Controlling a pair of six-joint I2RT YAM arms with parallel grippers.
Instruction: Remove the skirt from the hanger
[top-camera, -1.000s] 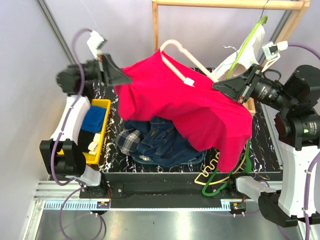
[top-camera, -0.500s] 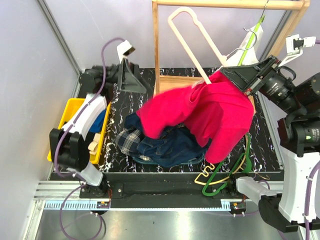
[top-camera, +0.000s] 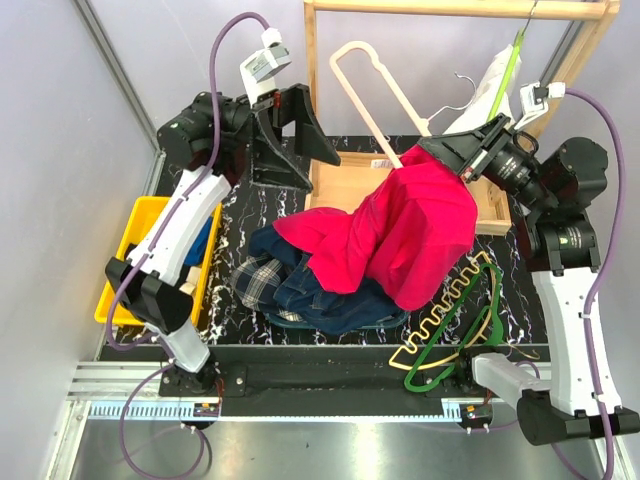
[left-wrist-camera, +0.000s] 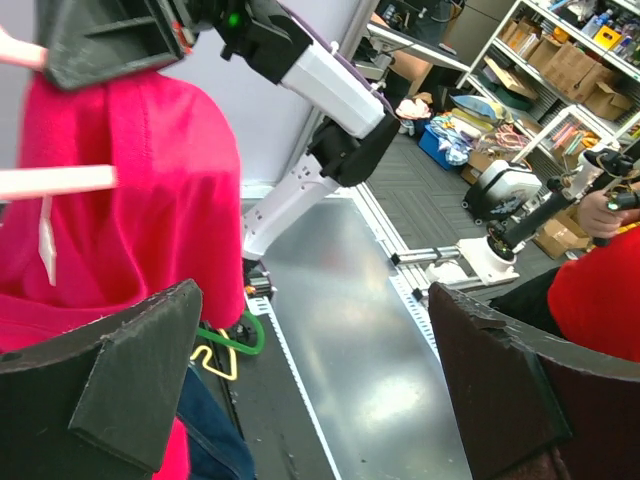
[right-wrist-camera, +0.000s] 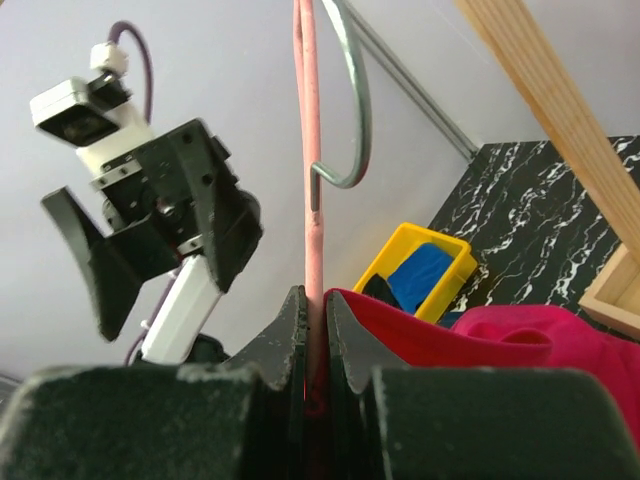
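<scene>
- Right end effector (top-camera: 432, 150): jaws pressed together on the thin rod of the pink hanger (right-wrist-camera: 309, 130), raised above the back of the worktop (top-camera: 525, 300) near the wooden rail (top-camera: 460, 8). Holding the hanger up by its rod lets the red garment (top-camera: 420, 220) drape from it, with its lower edge spilling over the pile below.
- Left end effector (top-camera: 305, 165): fingers spread wide, with nothing between them and nothing touched. It hangs in the air at the back left, beside the red garment but apart from it. The wrist view shows only open space between the two fingers.
- Skirt (top-camera: 258, 278): the tartan cloth lies crumpled on the worktop at the left of the pile. It is partly under the denim garment (top-camera: 335, 295), which is in turn partly covered by the red garment.
- Hanger (top-camera: 428, 330): the cream half-moon with the zigzag bar lies flat at the front right of the worktop, overlapping the green hanger (top-camera: 495, 305). It sits apart from the skirt, with the denim between them, and no tartan cloth is visible on it.
- Judgement: the skirt looks already free of its hanger, and the one grip in view is on a different hanger and garment. Neither end effector touches the skirt or its hanger.
</scene>
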